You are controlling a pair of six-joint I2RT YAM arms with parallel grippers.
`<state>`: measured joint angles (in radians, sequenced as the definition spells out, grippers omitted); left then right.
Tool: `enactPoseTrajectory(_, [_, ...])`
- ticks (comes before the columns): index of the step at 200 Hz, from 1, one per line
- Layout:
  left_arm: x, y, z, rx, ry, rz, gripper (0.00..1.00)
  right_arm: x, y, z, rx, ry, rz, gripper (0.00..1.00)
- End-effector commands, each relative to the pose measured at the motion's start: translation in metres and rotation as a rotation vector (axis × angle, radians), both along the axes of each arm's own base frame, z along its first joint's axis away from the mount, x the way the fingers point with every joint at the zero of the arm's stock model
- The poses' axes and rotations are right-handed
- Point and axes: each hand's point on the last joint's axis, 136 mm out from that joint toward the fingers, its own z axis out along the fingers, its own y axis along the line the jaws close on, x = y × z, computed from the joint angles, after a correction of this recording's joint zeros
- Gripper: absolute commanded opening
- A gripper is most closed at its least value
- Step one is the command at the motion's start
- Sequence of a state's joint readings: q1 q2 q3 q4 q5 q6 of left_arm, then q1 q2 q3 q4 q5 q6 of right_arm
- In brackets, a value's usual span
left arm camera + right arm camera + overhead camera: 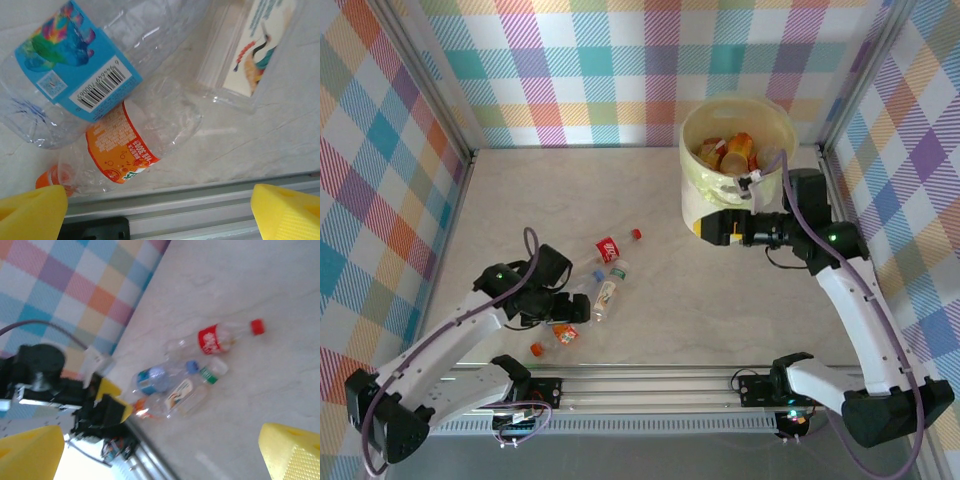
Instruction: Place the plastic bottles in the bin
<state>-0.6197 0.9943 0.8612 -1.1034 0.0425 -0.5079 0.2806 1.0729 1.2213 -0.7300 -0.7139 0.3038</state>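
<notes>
Left wrist view shows the left gripper (157, 200) spread wide over the orange-label bottle (125, 145) to grab it, while the right gripper (161, 442) hangs wide and empty by the bin (698, 195).

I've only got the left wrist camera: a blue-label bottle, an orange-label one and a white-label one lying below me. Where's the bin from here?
Observer: The bin stands at the far right of the table, with several bottles already inside.
Operator: Any bottle on the table that I can't see?
Observer: Yes, a red-label bottle with a red cap lies just beyond your three, on the far side.
Operator: What's the other arm doing?
Observer: The right gripper is against the bin's near side, jaws open and holding nothing.
</notes>
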Motion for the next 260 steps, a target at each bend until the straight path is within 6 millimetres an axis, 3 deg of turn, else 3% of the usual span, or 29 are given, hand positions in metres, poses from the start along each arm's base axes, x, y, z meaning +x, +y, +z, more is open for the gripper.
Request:
enactPoseTrajectory(1, [-0.009,0.000,-0.003,0.043,0.053,-0.047,0.94,-0.024,0.014,0.006,0.100,0.036,0.113,1.00])
enactPoseTrajectory(43, [-0.013,-0.001,-0.020,0.153,0.116,-0.133,0.92,-0.038,0.013,-0.024,0.095,0.112,0.119,1.00])
enactPoseTrajectory(86, [-0.011,-0.002,-0.034,0.238,0.144,-0.169,0.88,-0.045,0.012,-0.038,0.104,0.150,0.104,1.00])
enactPoseTrajectory(122, [-0.006,-0.004,-0.045,0.285,0.157,-0.177,0.85,-0.047,0.011,-0.042,0.109,0.169,0.100,1.00])
enactPoseTrajectory(260, [0.008,-0.012,-0.078,0.369,0.175,-0.158,0.89,-0.050,0.009,-0.047,0.107,0.183,0.087,1.00])
